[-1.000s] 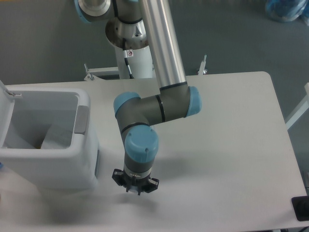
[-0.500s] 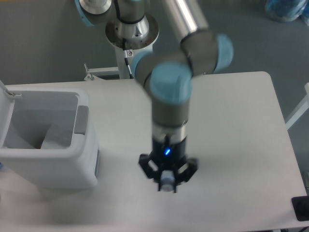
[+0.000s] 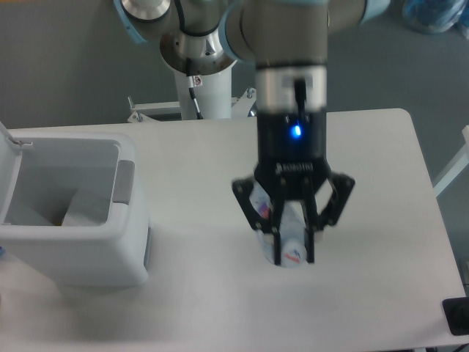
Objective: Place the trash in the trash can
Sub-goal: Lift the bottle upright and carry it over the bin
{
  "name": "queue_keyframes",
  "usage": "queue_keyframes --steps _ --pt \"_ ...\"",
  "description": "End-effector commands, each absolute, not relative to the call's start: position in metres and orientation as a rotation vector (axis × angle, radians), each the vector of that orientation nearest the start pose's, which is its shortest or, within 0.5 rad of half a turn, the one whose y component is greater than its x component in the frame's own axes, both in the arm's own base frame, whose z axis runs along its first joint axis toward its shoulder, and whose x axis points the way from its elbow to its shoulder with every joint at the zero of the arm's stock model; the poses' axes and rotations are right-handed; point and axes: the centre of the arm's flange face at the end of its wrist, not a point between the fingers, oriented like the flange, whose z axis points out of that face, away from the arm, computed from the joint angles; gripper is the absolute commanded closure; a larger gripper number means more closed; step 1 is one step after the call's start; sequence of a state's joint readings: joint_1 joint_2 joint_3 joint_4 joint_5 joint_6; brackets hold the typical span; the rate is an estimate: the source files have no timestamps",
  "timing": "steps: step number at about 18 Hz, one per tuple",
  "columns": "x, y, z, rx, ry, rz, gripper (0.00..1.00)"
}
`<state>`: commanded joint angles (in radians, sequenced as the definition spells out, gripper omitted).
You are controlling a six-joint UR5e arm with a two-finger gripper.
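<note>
My gripper hangs high over the middle of the table, close to the camera and tilted well away from straight down. It is shut on the trash, a flattened clear plastic bottle with a red-lettered label, which sits lengthwise between the two dark fingers. The trash can, a boxy white-grey bin, stands at the table's left edge, well left of the gripper. Its hinged lid stands open. A pale crumpled sheet lies inside the bin; I cannot tell whether it is a wrapper.
The arm's base column rises behind the table's far edge. A black object sits on the table's front right corner. A blue bundle lies on the floor at the top right.
The gripper has swung right from beside the bin and risen toward the camera, carrying the bottle. The bin and its contents have not moved.
</note>
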<state>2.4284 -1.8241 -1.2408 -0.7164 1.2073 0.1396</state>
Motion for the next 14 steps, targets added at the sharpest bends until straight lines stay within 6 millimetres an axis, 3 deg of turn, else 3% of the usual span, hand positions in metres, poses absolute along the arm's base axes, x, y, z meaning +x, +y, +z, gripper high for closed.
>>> queue_keyframes --steps 3,8,11,14 --pt "-0.318 0.557 0.641 -2.089 -0.499 0.126 0.75" --pt "-0.259 0.570 0.651 -2.091 -0.438 0.063 0.75" --pt "-0.221 0.579 0.648 -2.106 -0.392 0.018 0.75" --pt "-0.198 0.588 0.634 -2.131 -0.392 -0.032 0.75"
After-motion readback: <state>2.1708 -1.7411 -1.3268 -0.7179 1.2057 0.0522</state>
